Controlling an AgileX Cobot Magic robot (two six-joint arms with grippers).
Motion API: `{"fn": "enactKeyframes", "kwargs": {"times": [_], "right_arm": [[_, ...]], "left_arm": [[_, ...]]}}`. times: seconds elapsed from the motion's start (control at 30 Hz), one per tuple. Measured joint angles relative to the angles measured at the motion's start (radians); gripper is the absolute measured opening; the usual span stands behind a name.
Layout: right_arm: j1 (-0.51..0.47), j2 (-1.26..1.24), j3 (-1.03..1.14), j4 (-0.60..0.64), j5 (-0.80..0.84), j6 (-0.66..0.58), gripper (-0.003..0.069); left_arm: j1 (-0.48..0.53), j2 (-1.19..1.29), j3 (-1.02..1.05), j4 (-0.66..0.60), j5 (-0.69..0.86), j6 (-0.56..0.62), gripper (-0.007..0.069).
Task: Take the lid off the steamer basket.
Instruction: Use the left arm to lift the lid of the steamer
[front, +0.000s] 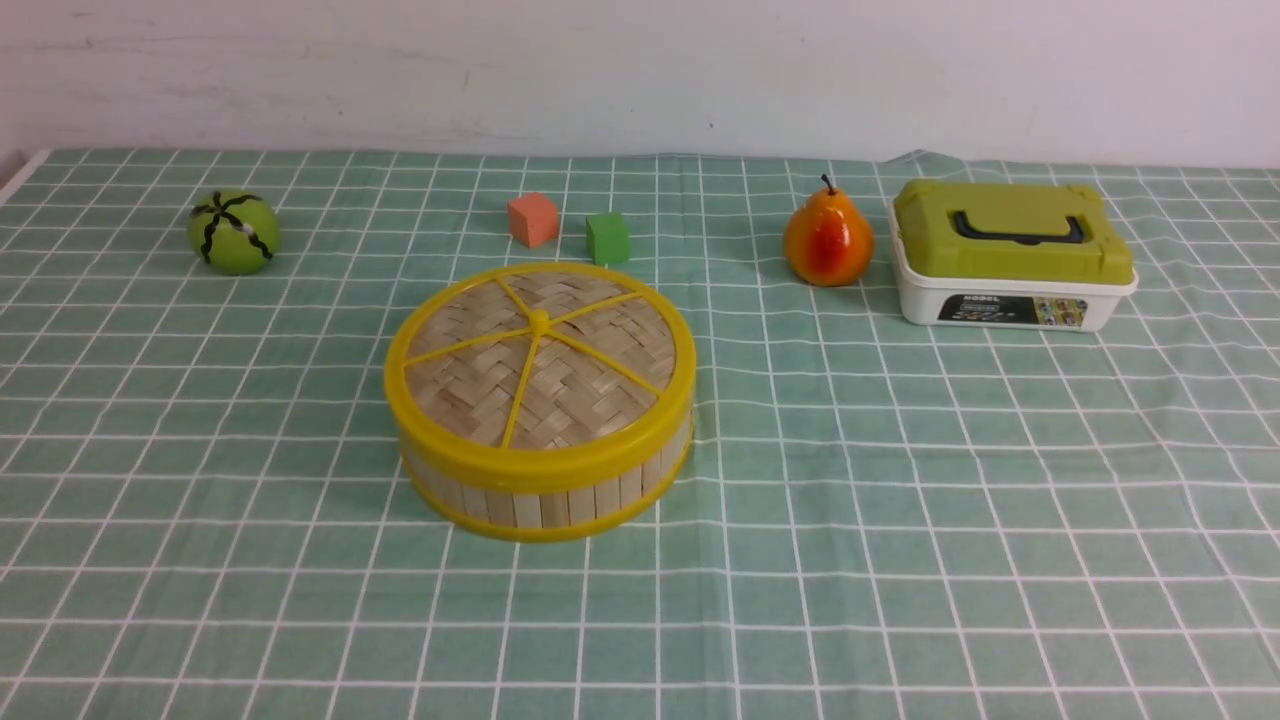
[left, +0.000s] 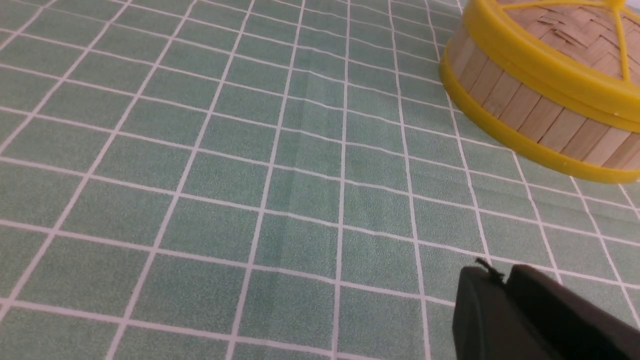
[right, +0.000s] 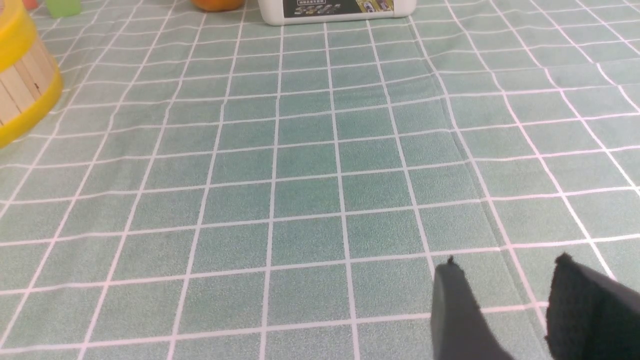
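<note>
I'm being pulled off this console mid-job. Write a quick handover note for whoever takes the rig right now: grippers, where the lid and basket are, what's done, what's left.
Left gripper: shut, empty, over the checked cloth, clear of the steamer basket.
Right gripper: open, empty, over bare cloth, the basket off to one side.
Lid: seated flat on the basket, mid-table.
Done: nothing; neither gripper touches the lid.
Left: reach the lid, grip it (probably at the centre knob or rim), lift it off, set it down.
</note>
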Motion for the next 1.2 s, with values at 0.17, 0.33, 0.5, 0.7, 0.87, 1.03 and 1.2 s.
{"fn": "enactKeyframes", "kwargs": {"times": [0.17,0.33,0.5,0.7,0.87,1.03,1.2], "right_arm": [[0.000,0.000,0.000,0.000,0.000,0.000,0.0241],[0.000,0.000,0.000,0.000,0.000,0.000,0.0241],[0.000,0.000,0.000,0.000,0.000,0.000,0.0241],[0.000,0.000,0.000,0.000,0.000,0.000,0.0241],[0.000,0.000,0.000,0.000,0.000,0.000,0.0241],[0.000,0.000,0.000,0.000,0.000,0.000,0.0241],[0.000,0.000,0.000,0.000,0.000,0.000,0.0241]], "left_arm": [[0.000,0.000,0.000,-0.245,-0.061,-0.172,0.0069],[0.000,0.000,0.000,-0.547,-0.186,-0.316,0.0075],[0.000,0.000,0.000,-0.635,-0.223,-0.325,0.0078],[0.000,0.009,-0.084,-0.669,-0.285,-0.293,0.0047],[0.000,0.156,-0.316,-0.616,-0.198,-0.153,-0.0008],[0.000,0.617,-0.676,-0.503,0.263,0.070,-0.0013],[0.000,1.088,-1.036,-0.425,0.603,0.211,-0.0013]]}}
